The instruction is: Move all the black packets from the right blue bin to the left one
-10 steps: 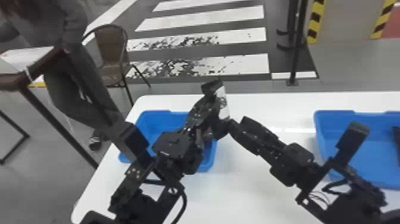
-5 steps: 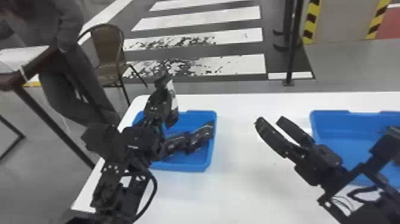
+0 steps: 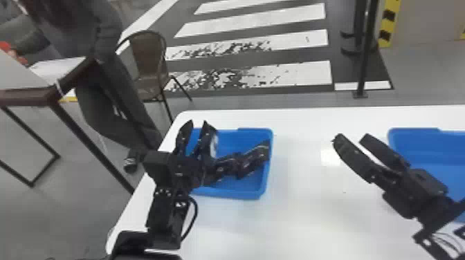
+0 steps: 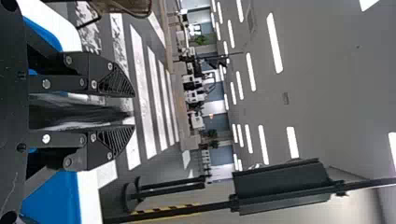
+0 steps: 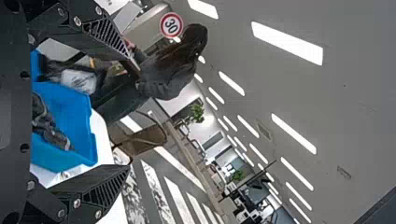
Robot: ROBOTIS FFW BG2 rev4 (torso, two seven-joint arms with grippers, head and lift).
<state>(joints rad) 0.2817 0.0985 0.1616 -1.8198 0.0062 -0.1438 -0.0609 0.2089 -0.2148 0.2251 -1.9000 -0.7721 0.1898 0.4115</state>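
Observation:
In the head view my left gripper (image 3: pixel 197 123) is over the left blue bin (image 3: pixel 247 140), fingers apart. Against its right finger shows a black packet with a pale label (image 3: pixel 213 145). Other black packets (image 3: pixel 254 160) lie in that bin. The left wrist view has my left gripper (image 4: pixel 132 111) open, with a blurred dark packet (image 4: pixel 77 112) in the gap, apparently loose. My right gripper (image 3: pixel 352 137) is open and empty between the bins, near the right blue bin (image 3: pixel 429 148). In the right wrist view my right gripper (image 5: pixel 128 113) frames the left bin (image 5: pixel 70 109) and labelled packet (image 5: pixel 80 80).
Both bins stand on a white table (image 3: pixel 304 207). The table's left edge runs close beside the left bin. Beyond are a brown chair (image 3: pixel 148 62), a dark-framed table (image 3: pixel 27 96) and a black post (image 3: pixel 365 52).
My left gripper has swung left and lower over the left bin, its fingers parting around the labelled packet. My right gripper has drawn away to the right and opened.

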